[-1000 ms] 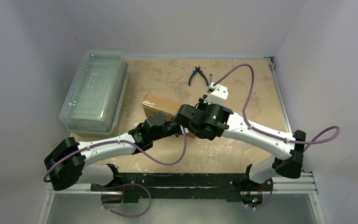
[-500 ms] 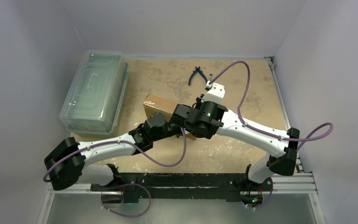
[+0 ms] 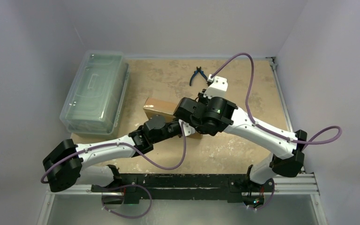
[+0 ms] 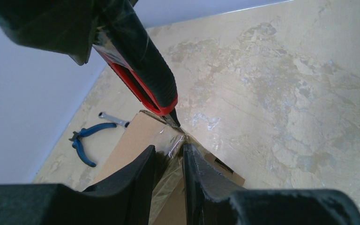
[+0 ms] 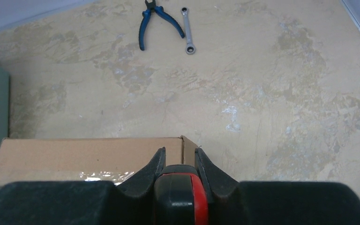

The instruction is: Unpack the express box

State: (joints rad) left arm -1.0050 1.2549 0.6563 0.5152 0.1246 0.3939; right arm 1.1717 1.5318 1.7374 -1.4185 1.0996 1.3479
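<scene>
The brown cardboard express box [image 3: 158, 106] stands on its long narrow side mid-table, its near right end hidden under both wrists. It also shows in the left wrist view [image 4: 124, 147] and the right wrist view [image 5: 75, 152]. My left gripper [image 4: 168, 157] is shut on the box's near corner, where clear tape runs along the edge. My right gripper [image 5: 180, 159] is shut on a black and red utility knife [image 4: 140, 65]. The knife's blade tip touches the taped corner just beyond the left fingertips. In the top view the left gripper [image 3: 180, 129] and right gripper [image 3: 190, 123] sit close together over that corner.
A large clear lidded plastic bin [image 3: 93, 91] stands at the far left. Blue pliers [image 3: 198, 75] and a small wrench [image 5: 186, 30] lie at the far side of the table. Walls close in on the left, back and right.
My right wrist with the knife has moved a little straight up over the box corner. The left arm has barely moved.
</scene>
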